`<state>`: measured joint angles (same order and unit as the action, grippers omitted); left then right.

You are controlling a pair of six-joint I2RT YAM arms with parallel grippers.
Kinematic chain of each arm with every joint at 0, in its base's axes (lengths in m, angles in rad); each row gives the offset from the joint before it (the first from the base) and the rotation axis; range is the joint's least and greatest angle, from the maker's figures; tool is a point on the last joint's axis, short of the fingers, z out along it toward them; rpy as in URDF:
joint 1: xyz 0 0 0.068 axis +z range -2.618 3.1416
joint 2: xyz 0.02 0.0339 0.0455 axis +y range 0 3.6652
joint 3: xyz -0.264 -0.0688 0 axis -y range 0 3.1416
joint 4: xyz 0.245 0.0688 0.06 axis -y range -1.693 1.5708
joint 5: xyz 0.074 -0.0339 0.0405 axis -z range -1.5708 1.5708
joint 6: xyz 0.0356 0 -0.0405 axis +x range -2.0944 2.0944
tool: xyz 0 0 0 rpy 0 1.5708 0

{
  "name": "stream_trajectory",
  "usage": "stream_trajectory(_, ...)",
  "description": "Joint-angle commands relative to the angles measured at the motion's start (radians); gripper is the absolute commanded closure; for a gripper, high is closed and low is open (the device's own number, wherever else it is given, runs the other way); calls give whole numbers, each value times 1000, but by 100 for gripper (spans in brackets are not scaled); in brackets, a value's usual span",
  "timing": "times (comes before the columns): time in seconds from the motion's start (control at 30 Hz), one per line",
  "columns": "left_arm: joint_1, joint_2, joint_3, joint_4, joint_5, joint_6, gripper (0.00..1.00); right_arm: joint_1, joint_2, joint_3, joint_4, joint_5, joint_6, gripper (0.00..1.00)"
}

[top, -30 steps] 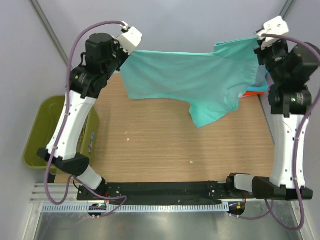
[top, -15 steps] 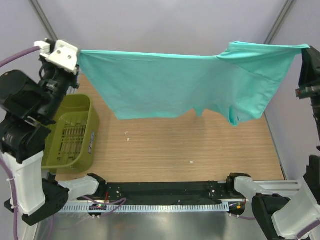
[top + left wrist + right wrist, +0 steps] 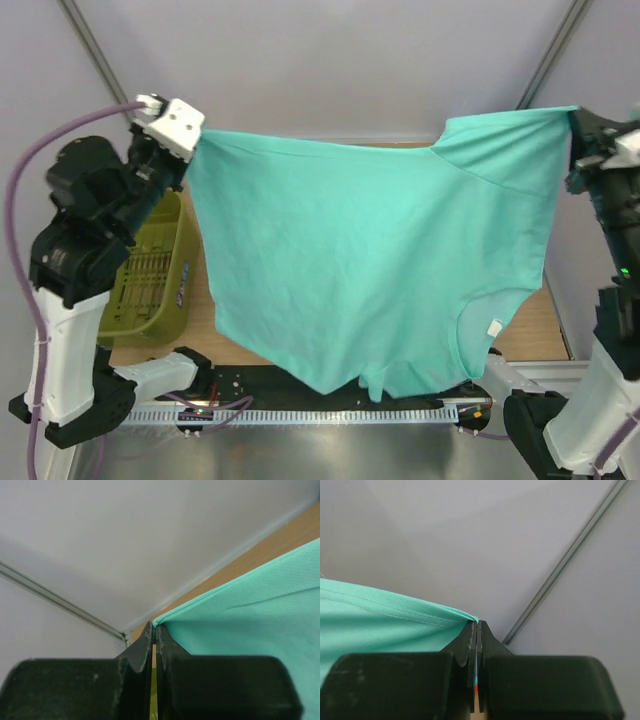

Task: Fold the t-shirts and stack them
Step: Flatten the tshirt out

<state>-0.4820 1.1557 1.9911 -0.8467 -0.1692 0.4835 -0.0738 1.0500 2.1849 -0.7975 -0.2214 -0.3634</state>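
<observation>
One mint t-shirt (image 3: pixel 370 270), stretched aloft between both arms: left gripper (image 3: pixel 154 630) pinches its far-left corner, right gripper (image 3: pixel 477 626) its far-right. Long axis runs left-right, with the cloth hanging below both.

The t-shirt (image 3: pixel 370 260) is soft mint cloth, matt, with a fine pin-dot knit visible up close. Both pairs of jaws are matt black plastic, faintly scuffed. The bench (image 3: pixel 532 335) is smooth wood-grain. The basket (image 3: pixel 140 300) at nine o'clock is olive plastic with a slight sheen.
</observation>
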Motion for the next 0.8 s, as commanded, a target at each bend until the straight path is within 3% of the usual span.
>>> stream_trajectory(0.0,10,-16,-240,13,-46,44,100,2,-8,-205,-13,1,-118,99)
stream_trajectory(0.2,29,13,-662,161,-41,99,100,2,24,-658,116,-36,-226,99)
stream_trajectory(0.33,112,158,-776,264,31,124,100,3,198,-829,256,-59,-250,99)
stream_trajectory(0.43,167,339,-744,301,77,119,100,12,428,-789,316,-72,-269,99)
stream_trajectory(0.6,197,622,-566,302,99,104,100,54,779,-618,370,-56,-304,99)
stream_trajectory(0.77,230,847,-364,305,91,52,100,74,1135,-195,304,-36,-289,99)
